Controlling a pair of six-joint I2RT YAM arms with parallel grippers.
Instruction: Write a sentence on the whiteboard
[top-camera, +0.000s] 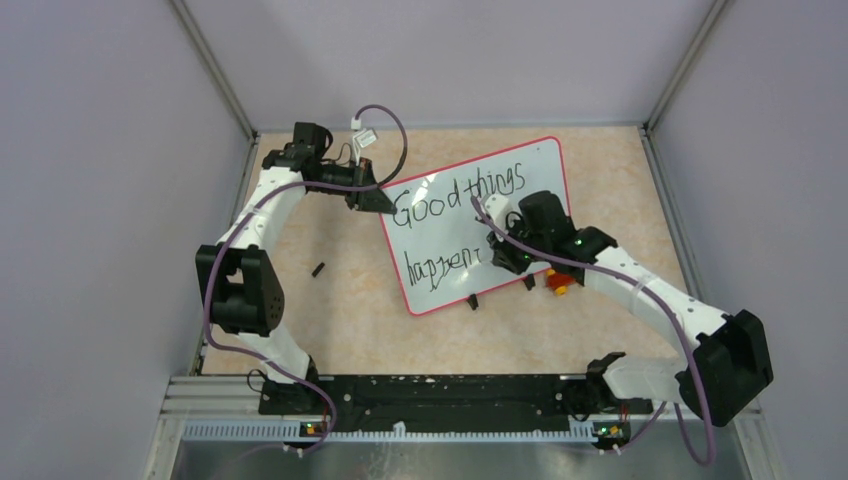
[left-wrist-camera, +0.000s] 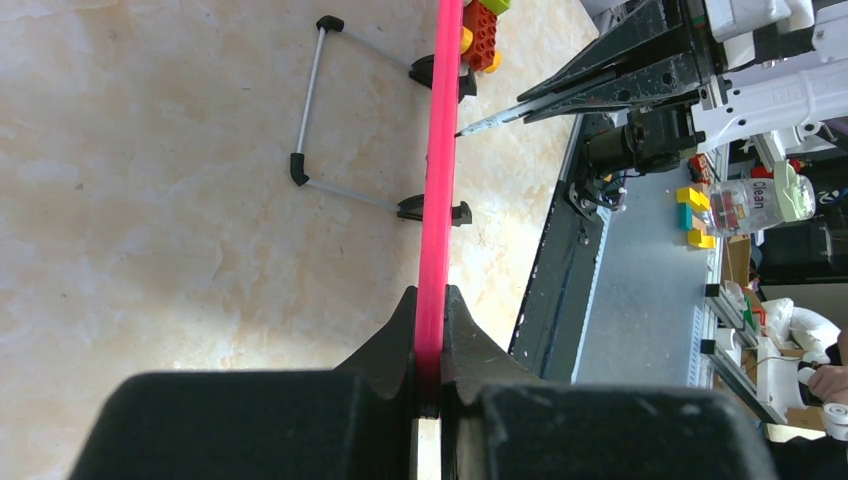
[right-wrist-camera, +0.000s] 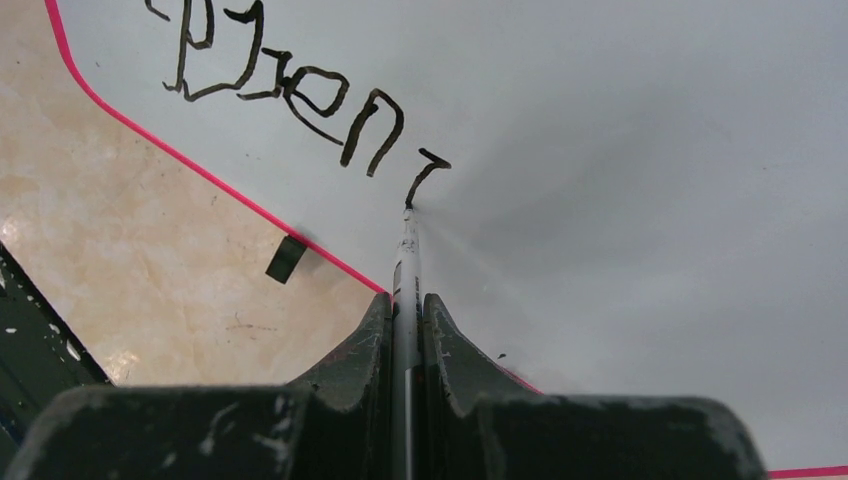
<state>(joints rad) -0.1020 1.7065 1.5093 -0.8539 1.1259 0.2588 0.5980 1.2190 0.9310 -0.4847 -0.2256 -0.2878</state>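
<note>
**Marker tip on the board, both grippers clamped**

Top external view: a large, glossy white rectangular whiteboard (top-camera: 450, 240) with a thin red frame is set askew on the beige stone-patterned table (top-camera: 330, 320), right of its middle. A black handwritten sentence (top-camera: 455, 195) is spread over it in two lines, "Good things" above an unfinished "happen". The left gripper (top-camera: 378, 200) is closed on the board's far left corner. The right gripper (top-camera: 503, 250) is held over the board's lower middle. A small black piece (top-camera: 318, 269) lies well apart to the left. Red and yellow toy bricks (top-camera: 558, 282) sit just beside the board's near edge.

Left wrist view: the red frame is seen edge-on, pinched between the jaws. Two small black feet (left-wrist-camera: 432, 208) are fixed along it.

Right wrist view: a thin grey marker (right-wrist-camera: 405, 265) is clamped between the jaws. Its tip touches the board at the foot of the last stroke.
</note>
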